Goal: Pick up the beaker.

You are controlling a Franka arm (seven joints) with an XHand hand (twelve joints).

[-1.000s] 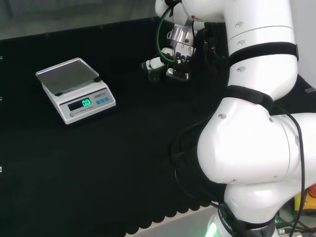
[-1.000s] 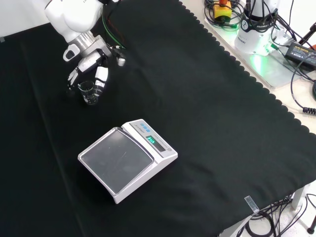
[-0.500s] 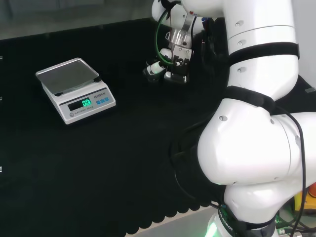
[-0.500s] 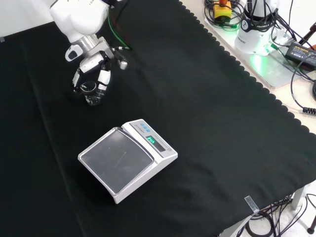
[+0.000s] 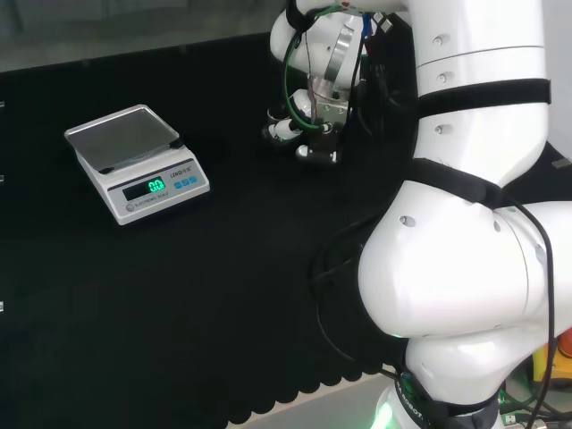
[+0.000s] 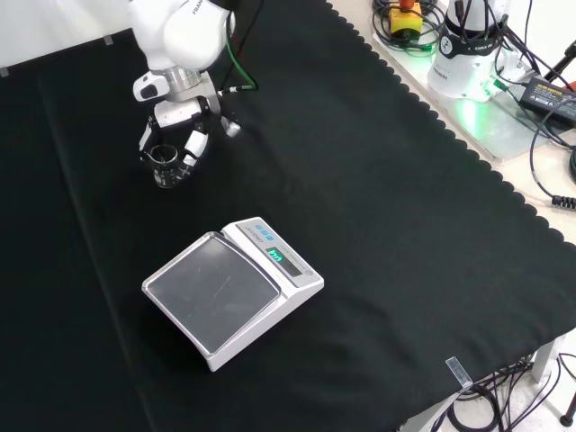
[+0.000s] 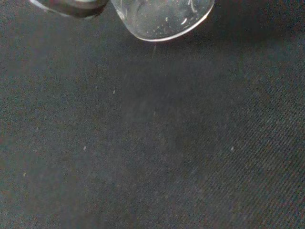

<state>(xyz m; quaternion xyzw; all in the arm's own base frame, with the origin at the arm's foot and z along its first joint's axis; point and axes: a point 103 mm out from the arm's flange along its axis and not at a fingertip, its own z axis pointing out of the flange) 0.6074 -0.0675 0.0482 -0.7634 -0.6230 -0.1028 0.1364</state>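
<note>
On the desk (image 6: 378, 180), near the top left of the front view, we see the hand (image 6: 176, 126) with its fingers (image 6: 193, 147) curled round the small beaker (image 6: 164, 165). A second ago the hand sat a bit more to the left there, and the big white arm has swung over too. We cannot tell if the beaker is off the cloth. It is clear glass, so it is hard to see. The scale (image 6: 232, 290) stays put.
</note>
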